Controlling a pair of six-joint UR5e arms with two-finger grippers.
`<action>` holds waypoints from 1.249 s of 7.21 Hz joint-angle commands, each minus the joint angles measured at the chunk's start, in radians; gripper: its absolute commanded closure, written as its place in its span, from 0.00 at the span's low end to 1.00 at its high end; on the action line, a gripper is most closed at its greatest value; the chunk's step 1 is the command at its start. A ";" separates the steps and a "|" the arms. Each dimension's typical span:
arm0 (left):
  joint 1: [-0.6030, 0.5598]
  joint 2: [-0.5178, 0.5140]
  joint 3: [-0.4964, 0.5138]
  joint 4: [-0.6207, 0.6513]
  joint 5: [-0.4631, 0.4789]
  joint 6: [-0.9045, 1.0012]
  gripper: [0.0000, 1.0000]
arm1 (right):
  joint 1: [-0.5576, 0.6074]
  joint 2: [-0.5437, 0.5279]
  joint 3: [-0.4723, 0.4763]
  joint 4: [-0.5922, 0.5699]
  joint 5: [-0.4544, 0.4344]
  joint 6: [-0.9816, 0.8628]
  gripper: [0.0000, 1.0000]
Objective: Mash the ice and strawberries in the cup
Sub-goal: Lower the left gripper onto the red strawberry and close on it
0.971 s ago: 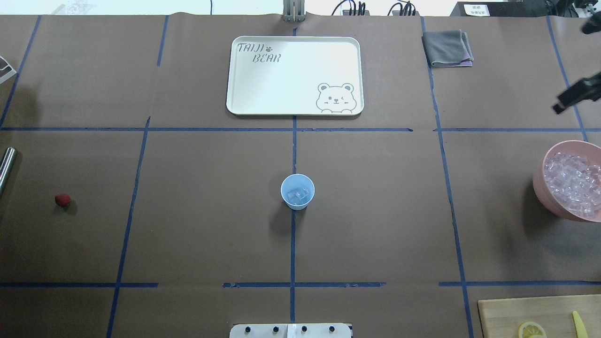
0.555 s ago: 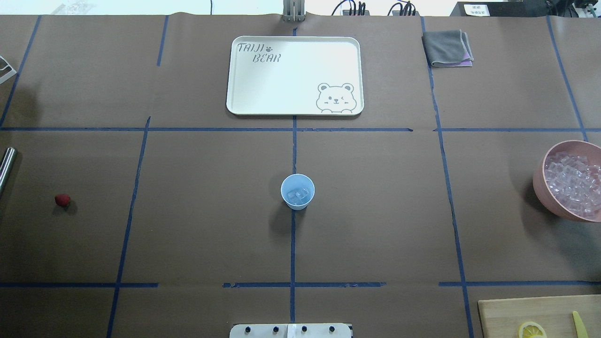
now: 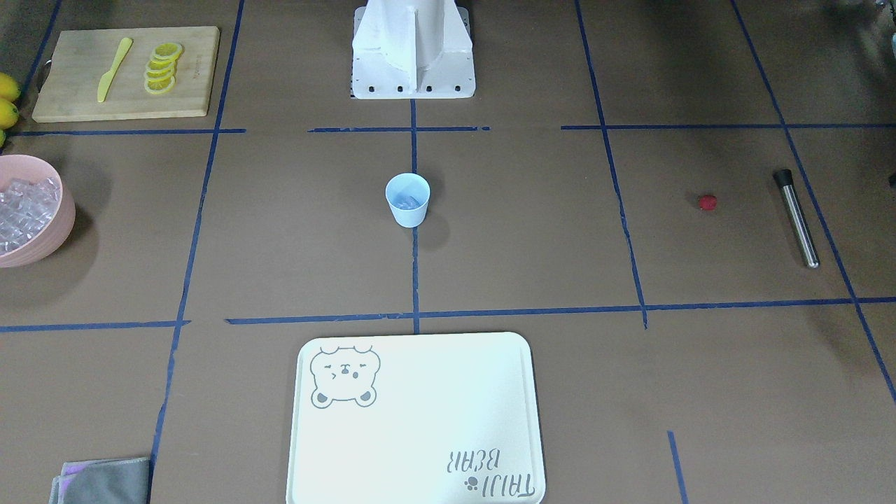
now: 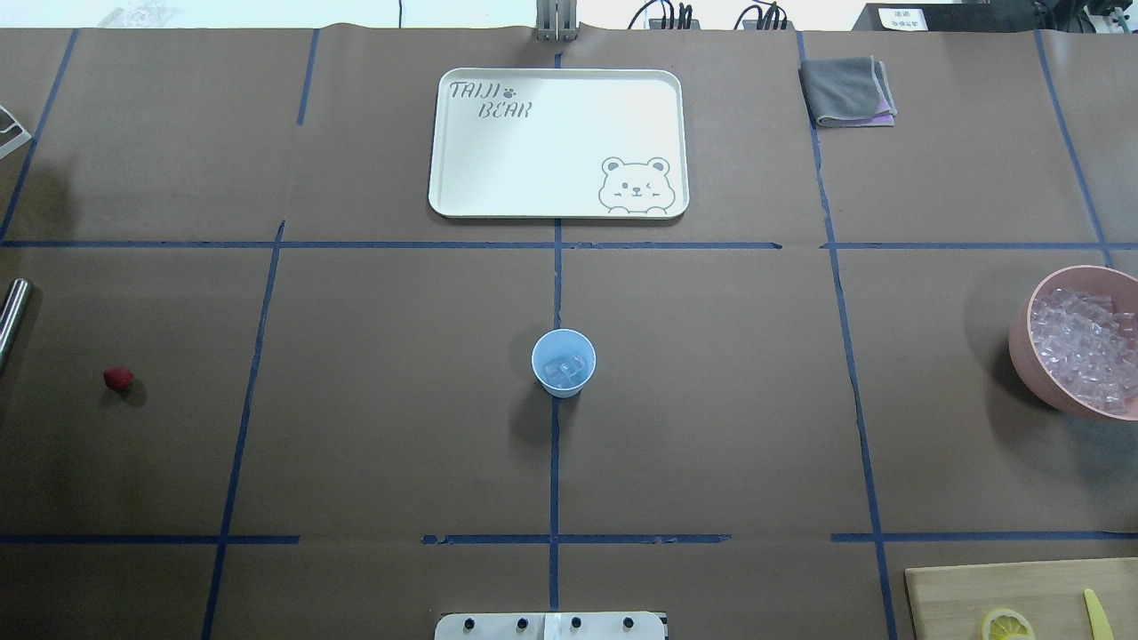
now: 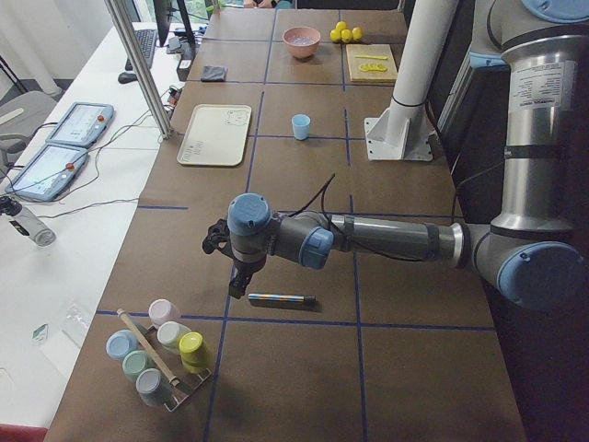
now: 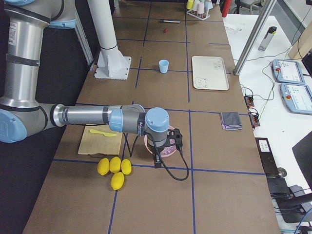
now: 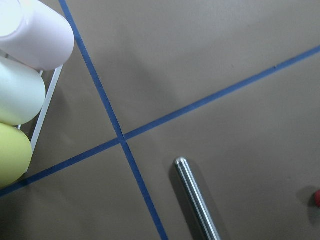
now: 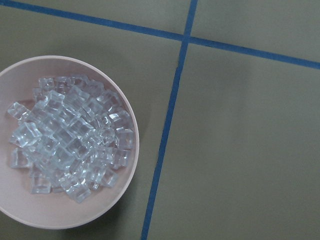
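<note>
Two grippers, both fully open. At far left, the left gripper (image 5: 239, 281) hangs by the steel rod (image 4: 12, 313), whose long axis runs away from the robot; the strawberry (image 4: 117, 380) lies just inboard of it. Centre: the cup (image 4: 563, 362), holding ice (image 4: 565, 368), well apart. Far right: the right gripper (image 6: 157, 158) near the pink bowl (image 4: 1019, 342). Left arm judged nearer the berry.
</note>
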 commanded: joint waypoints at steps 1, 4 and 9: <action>0.008 -0.002 -0.021 -0.045 -0.002 -0.048 0.00 | 0.001 0.000 0.011 0.002 0.001 0.037 0.01; 0.221 0.011 -0.092 -0.096 0.010 -0.387 0.00 | 0.001 0.008 0.019 0.002 0.001 0.046 0.01; 0.516 0.054 0.000 -0.431 0.208 -0.744 0.00 | 0.001 0.008 0.016 0.002 0.001 0.046 0.01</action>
